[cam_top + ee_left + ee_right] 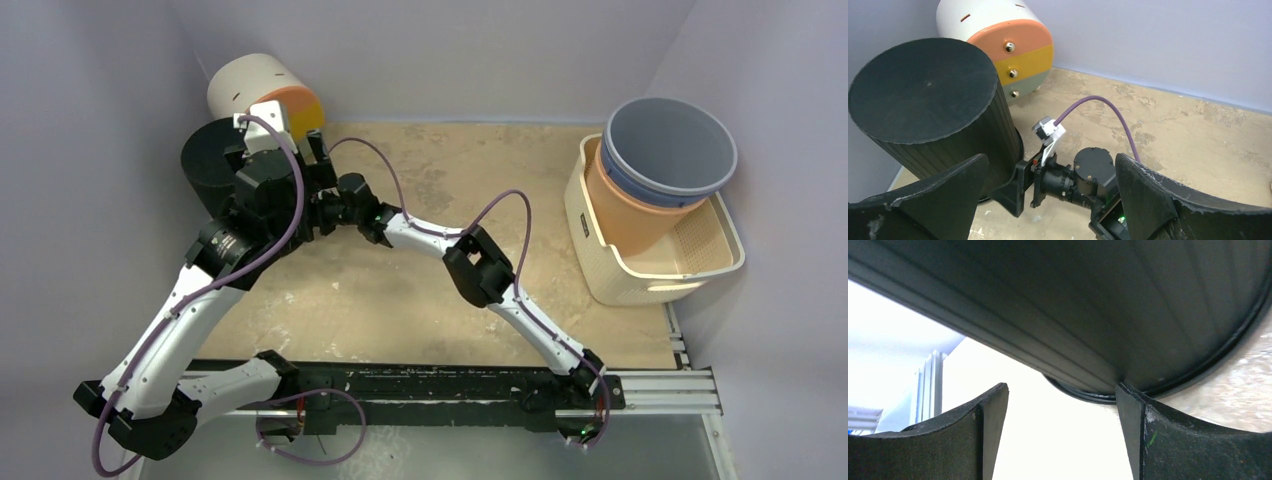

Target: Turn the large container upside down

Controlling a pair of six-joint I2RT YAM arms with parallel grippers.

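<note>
The black container (pixel 923 95) stands far left on the bench (pixel 400 310), closed end up, seemingly inverted already. The right hand (pixel 1063 390) at its wall and the left hand (pixel 1050 159) above both gape open; only retreat remains.

Big black ribbed container (pixel 1098 305) fills top. Right gripper (pixel 1059 390) fingers wide apart, one fingertip (pixel 1129 396) touching container side. Tan table (pixel 1238 390) at right.

Left arm (pixel 185 305) and right arm (pixel 525 310) reach far left, left gripper (pixel 1050 160) and right gripper (pixel 1060 390) spread wide.
</note>
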